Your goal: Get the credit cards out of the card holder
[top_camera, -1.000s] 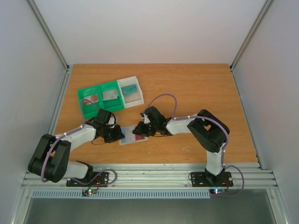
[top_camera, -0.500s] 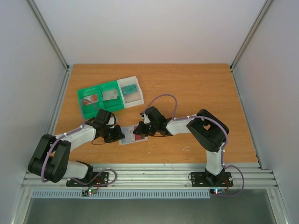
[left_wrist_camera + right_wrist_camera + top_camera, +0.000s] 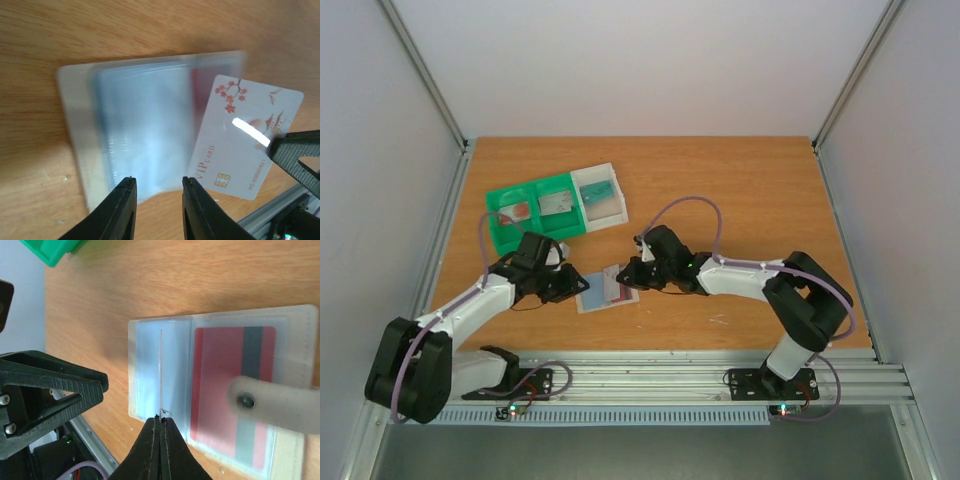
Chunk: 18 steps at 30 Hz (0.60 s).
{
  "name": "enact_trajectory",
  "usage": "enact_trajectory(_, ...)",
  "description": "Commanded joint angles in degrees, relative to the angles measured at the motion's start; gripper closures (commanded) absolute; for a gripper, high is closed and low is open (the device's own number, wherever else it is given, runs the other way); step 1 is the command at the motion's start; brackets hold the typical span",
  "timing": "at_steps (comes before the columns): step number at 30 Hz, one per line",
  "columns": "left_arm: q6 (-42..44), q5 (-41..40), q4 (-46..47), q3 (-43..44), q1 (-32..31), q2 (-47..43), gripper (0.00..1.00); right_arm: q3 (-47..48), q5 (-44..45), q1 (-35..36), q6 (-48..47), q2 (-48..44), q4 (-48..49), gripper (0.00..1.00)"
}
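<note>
The pale blue-grey card holder point(image 3: 598, 294) lies open and flat on the table between my two grippers. A red card point(image 3: 225, 385) sits in its right pocket, under the white closing tab point(image 3: 280, 402). My right gripper point(image 3: 161, 416) is shut on the edge of a white credit card with red print point(image 3: 240, 145), which is out of the pocket and tilted above the holder point(image 3: 145, 135). In the right wrist view this card point(image 3: 161, 370) shows edge-on. My left gripper point(image 3: 157, 182) is open at the holder's near edge, which shows between its fingers.
A green-and-white three-compartment tray point(image 3: 555, 205) with cards in it stands at the back left, and its corner point(image 3: 52, 250) shows in the right wrist view. The table's metal front rail point(image 3: 640, 375) runs on the near side of both grippers.
My left gripper has opened and let go of the holder. My right gripper has shut on the white card and drawn it out, its arm stretching lower and to the right.
</note>
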Motion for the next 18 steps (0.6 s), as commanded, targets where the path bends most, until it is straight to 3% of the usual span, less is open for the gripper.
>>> enact_trajectory(1, -0.99, 1.85, -2.12, 2.55, -0.11, -3.9, 0.68, -0.58, 2.78, -0.18, -1.22, -5.43, -4.29, 0.99)
enact_trajectory(10, -7.43, 6.1, -2.94, 4.25, -0.09, -14.39, 0.43, -1.2, 4.1, 0.32, -0.03, -14.69, -8.06, 0.99)
enact_trajectory(18, -12.79, 10.93, -0.21, 5.59, -0.07, -19.77, 0.36, -3.73, 3.96, 1.01, 3.87, -21.76, -3.41, 0.99)
